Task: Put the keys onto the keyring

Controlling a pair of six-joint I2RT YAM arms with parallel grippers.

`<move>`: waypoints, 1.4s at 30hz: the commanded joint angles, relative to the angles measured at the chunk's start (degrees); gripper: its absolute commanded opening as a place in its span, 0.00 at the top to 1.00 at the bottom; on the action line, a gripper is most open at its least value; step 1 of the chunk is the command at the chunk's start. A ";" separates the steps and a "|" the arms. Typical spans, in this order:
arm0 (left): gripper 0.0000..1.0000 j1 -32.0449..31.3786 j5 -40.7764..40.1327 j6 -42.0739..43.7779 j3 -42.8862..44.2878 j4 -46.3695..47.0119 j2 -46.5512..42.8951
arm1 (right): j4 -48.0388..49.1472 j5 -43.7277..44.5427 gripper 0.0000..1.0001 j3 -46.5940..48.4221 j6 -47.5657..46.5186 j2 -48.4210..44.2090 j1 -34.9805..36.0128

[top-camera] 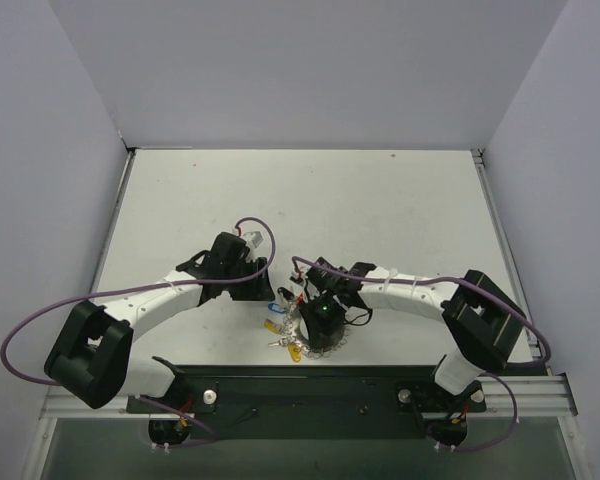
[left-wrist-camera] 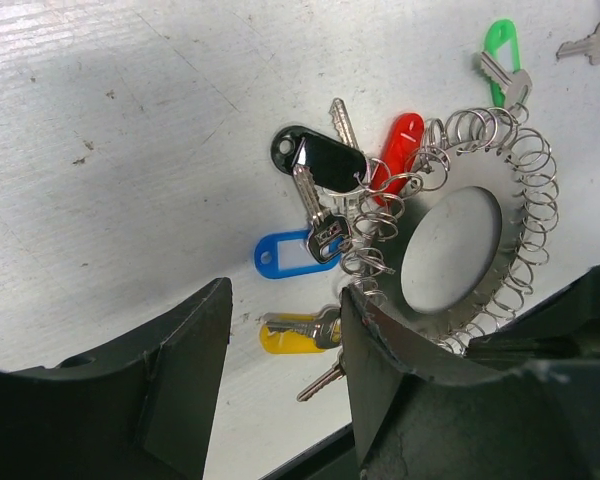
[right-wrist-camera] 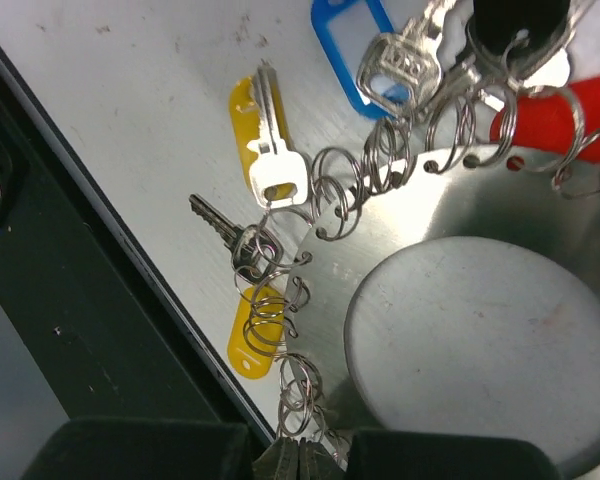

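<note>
The keyring is a flat silvery hoop with small wire loops all round its rim, lying near the table's front edge. Keys with black, red, blue and yellow tags cluster at its left side; a green-tagged key lies at its far side. My left gripper hovers open to the back left of the blue tag, clear of the hoop. My right gripper is shut at the rim's loops; I cannot tell if a loop is pinched.
A bare key lies apart, beyond the green tag. A second yellow tag sits at the table's lip beside the dark front rail. In the top view only the right arm is over the hoop near the front edge; the left gripper is off to its back left.
</note>
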 commanded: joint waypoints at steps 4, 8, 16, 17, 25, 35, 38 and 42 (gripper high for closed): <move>0.43 0.31 6.52 3.52 0.47 4.03 -4.83 | -4.18 4.64 1.00 5.02 -9.09 -7.00 -0.52; 0.43 0.22 11.98 3.52 -1.64 11.31 -9.48 | -5.85 5.96 1.00 6.34 -13.14 -8.51 -0.96; 0.43 0.22 11.47 3.61 -2.70 13.00 -14.58 | -8.84 1.13 0.63 6.35 -9.99 -6.22 -1.75; 0.43 0.22 11.03 3.61 -2.70 12.83 -14.76 | -8.84 0.78 0.60 5.73 -8.42 -6.05 -1.75; 0.43 0.22 9.71 3.43 -3.40 13.00 -14.94 | -7.09 -3.35 0.59 3.62 0.03 -5.87 0.27; 0.43 0.22 10.76 3.17 -4.37 13.88 -15.47 | -1.02 -5.38 0.61 -1.13 14.09 -2.44 0.36; 0.43 0.22 10.85 2.99 -4.90 14.23 -16.17 | -0.05 -4.42 0.65 -1.83 16.90 -1.92 -0.17; 0.43 0.22 10.94 2.91 -5.60 14.41 -17.05 | 4.23 -4.41 0.71 -4.03 21.56 -2.53 -1.48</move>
